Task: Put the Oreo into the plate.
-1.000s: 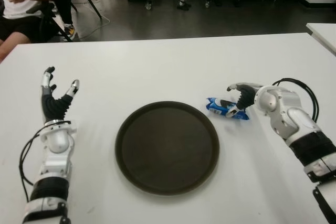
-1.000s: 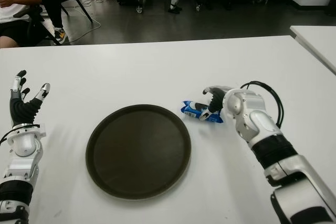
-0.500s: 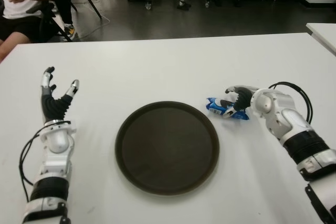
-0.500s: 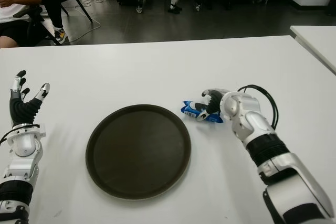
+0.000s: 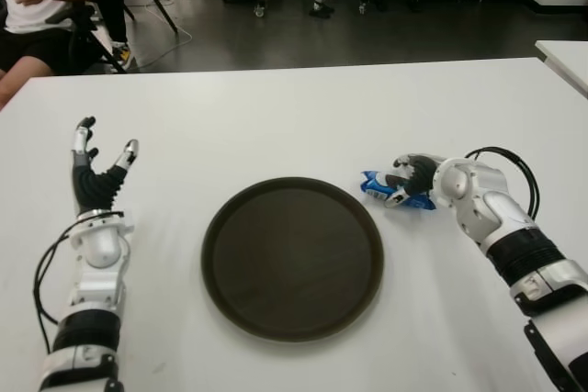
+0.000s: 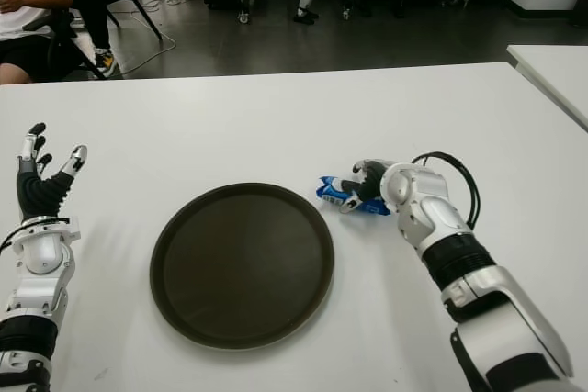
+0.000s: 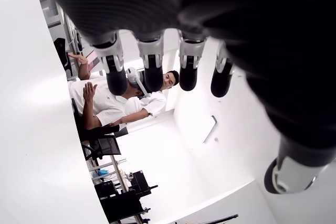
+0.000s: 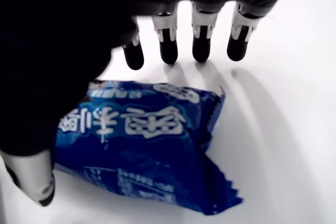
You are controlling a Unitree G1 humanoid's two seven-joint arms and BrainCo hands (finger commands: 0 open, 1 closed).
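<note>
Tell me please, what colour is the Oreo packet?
Blue with white lettering; the Oreo packet shows best in the right wrist view.

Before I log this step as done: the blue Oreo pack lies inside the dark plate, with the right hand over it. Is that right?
Not quite. The Oreo pack lies on the white table just beside the plate, on its right, as the left eye view shows. The right hand is indeed over it.

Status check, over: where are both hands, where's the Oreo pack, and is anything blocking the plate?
Right hand over Oreo pack, fingers spread, no grasp. Left hand open, idle, left of plate. Pack on table beside plate's right rim. Path clear.
</note>
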